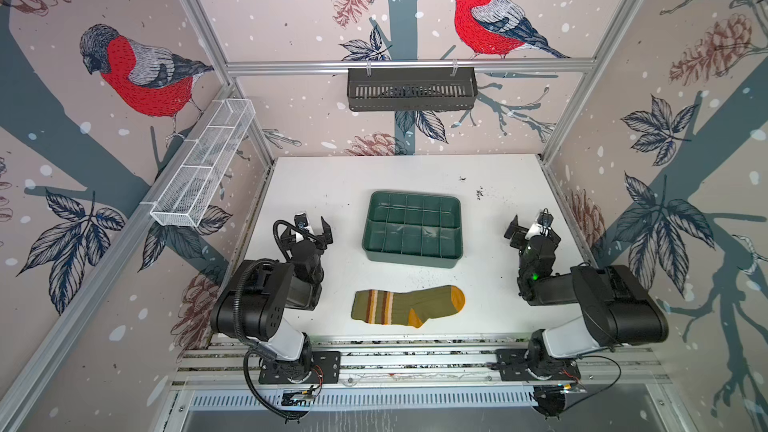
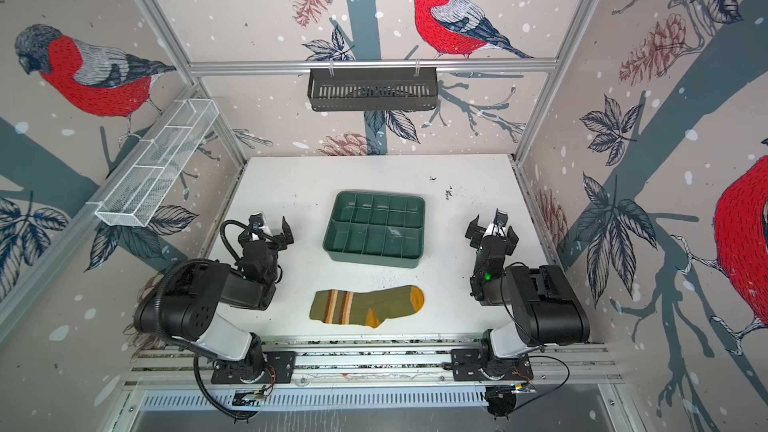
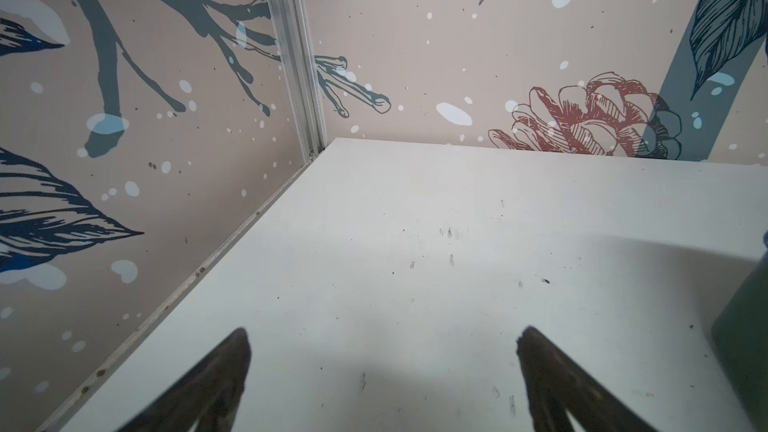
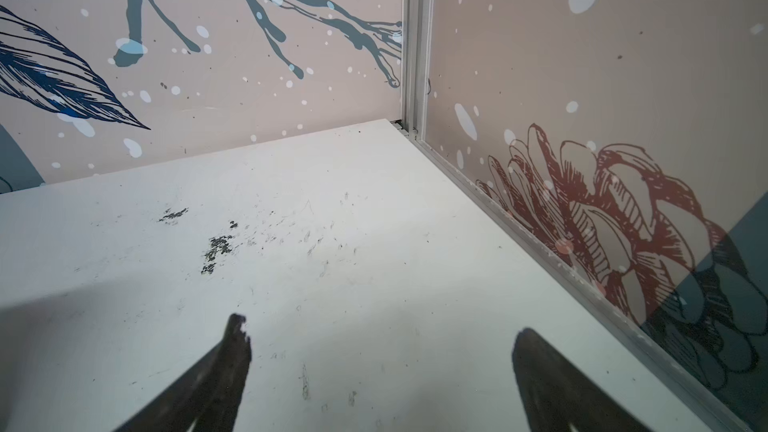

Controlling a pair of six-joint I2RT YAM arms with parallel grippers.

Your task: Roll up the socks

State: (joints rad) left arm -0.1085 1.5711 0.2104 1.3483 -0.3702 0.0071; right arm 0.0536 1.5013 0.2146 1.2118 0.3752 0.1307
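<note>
Socks [image 1: 407, 306]: flat, unrolled, on white table [image 1: 332, 184] btwn arm bases, near green tray [image 1: 411, 258]; L gripper [image 1: 313, 226] & R gripper [image 1: 528, 224] jaws wide apart, empty, clear of socks.

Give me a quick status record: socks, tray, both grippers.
socks: flat, unrolled, on the table near its front edge; striped cuff leftward in both top views
green tray: empty, behind the socks, not touching them
left gripper: open, empty, left of the tray
right gripper: open, empty, clear of the socks
task: rolling not yet begun
</note>
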